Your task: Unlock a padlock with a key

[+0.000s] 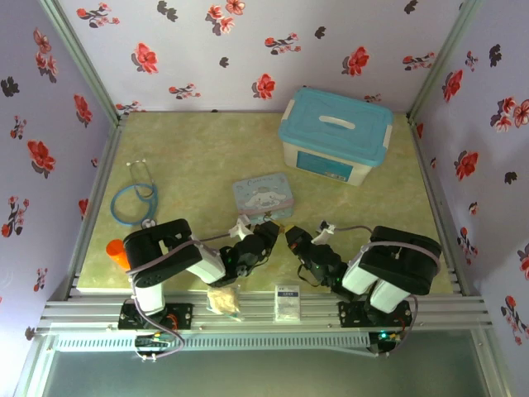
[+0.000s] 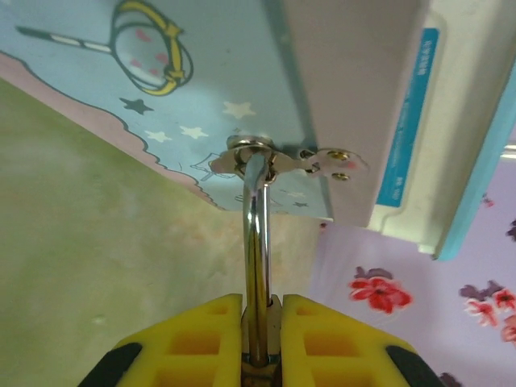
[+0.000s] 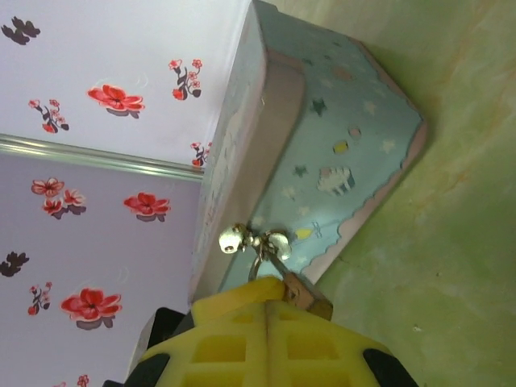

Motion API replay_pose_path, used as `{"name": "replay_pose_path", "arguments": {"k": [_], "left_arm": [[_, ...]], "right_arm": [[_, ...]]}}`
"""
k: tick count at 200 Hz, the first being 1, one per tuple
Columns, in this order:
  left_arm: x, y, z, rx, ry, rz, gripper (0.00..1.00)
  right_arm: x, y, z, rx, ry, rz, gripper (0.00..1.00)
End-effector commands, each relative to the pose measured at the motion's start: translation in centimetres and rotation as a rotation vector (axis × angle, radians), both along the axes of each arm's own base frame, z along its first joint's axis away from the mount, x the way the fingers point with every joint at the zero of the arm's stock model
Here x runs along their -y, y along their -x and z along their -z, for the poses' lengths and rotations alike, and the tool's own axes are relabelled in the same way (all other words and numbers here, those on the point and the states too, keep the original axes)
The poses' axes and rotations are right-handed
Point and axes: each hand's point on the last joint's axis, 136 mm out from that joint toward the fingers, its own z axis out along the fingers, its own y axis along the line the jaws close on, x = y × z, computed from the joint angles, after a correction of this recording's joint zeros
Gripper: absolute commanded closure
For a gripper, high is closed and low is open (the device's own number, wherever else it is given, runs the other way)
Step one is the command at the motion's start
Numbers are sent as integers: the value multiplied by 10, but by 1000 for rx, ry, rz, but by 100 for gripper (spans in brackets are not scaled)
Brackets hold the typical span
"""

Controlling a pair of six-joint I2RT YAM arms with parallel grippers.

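Left gripper: pressed onto the padlock, pinching its brass body between the yellow pads. The shackle's long axis runs straight ahead of this gripper to the metal hasp on the pale blue cartoon tin, where its loop is threaded. A sliver of brass body shows deep between the pads, close to the wrist.

Right gripper: pads pressed together with no gap visible. The key cannot be made out, so whether it sits between the pads cannot be told. The brass body of the padlock lies directly off this gripper's tips, a little to their right. It appears to touch the pad edge, with the hasp just beyond.

From above, both grippers meet nose to nose on the near side of the tin, low over the desk. Neither arm is clearly nearer: the left holds the lock and the right is up against it.

Judgement: the work stands at the key-insertion step. The next move depends on the keyway, which is hidden here. It would need to line up with the right gripper's forward axis while the left holds the body steady. A slight misalignment would likely swing the lock on the hasp.
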Motion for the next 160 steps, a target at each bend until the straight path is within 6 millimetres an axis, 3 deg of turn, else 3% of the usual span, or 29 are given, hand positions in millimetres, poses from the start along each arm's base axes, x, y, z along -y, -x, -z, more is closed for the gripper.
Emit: {"name": "replay_pose_path", "arguments": {"k": [1, 33, 75, 100, 160], "left_arm": [[-7, 7, -4, 29, -65, 28, 100], [-10, 13, 18, -9, -103, 64, 100], [-14, 23, 43, -49, -123, 90, 92], [-26, 24, 42, -36, -139, 62, 72], [-36, 20, 19, 36, -144, 36, 49]], "right_arm": [[-6, 6, 12, -25, 64, -121, 100], [-18, 14, 25, -64, 91, -227, 100], [-24, 16, 27, -60, 70, -256, 100], [-19, 14, 24, -38, 83, -229, 100], [-9, 12, 18, -37, 95, -181, 100]]}}
